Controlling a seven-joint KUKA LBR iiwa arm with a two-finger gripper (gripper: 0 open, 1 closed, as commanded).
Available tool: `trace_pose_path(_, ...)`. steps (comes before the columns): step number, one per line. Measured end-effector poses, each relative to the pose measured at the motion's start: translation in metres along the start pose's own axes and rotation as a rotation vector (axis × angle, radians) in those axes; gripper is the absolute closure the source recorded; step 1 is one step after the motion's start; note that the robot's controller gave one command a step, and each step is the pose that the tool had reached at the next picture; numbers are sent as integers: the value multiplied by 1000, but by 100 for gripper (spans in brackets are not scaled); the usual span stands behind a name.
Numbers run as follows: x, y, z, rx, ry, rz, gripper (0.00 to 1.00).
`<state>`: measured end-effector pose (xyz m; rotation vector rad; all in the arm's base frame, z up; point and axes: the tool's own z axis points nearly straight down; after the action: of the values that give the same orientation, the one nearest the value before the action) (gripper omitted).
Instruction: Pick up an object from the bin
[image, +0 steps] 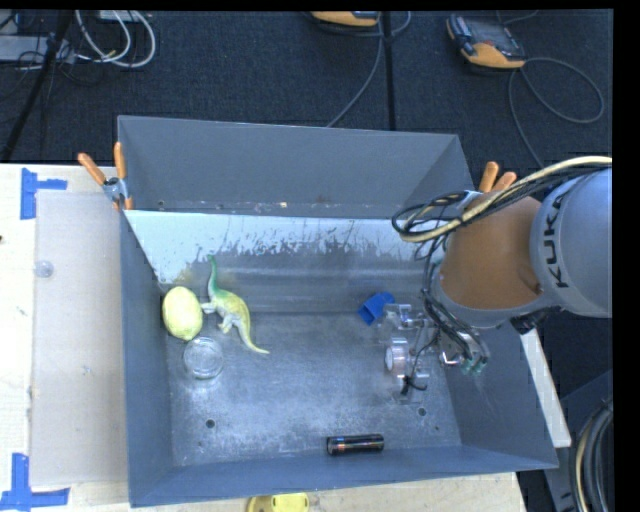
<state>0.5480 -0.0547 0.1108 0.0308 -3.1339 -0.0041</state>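
My gripper (404, 356) hangs low over the right part of the bin floor, pointing down at bare metal. A small blue block (376, 307) lies just up and left of it, close to the gripper but apart from it. A black cylinder like a battery (355, 444) lies on its side near the front wall, below and left of the gripper. I see nothing held in the gripper.
At the bin's left lie a yellow-green ball (182, 312), a green toy dinosaur (232, 316) touching it, and a clear round lid (203, 357) just below them. The arm with its orange cover and cables fills the right side above the bin wall.
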Motion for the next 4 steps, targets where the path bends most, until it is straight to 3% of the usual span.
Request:
trace_pose_path(1, 14, -47, 24, 0, 1, 483, 100)
trace_pose_path(2, 13, -46, 24, 0, 1, 480, 100)
trace_pose_path(3, 21, -53, -21, 0, 9, 473, 100)
trace_pose_path(4, 18, -47, -83, 0, 6, 470, 100)
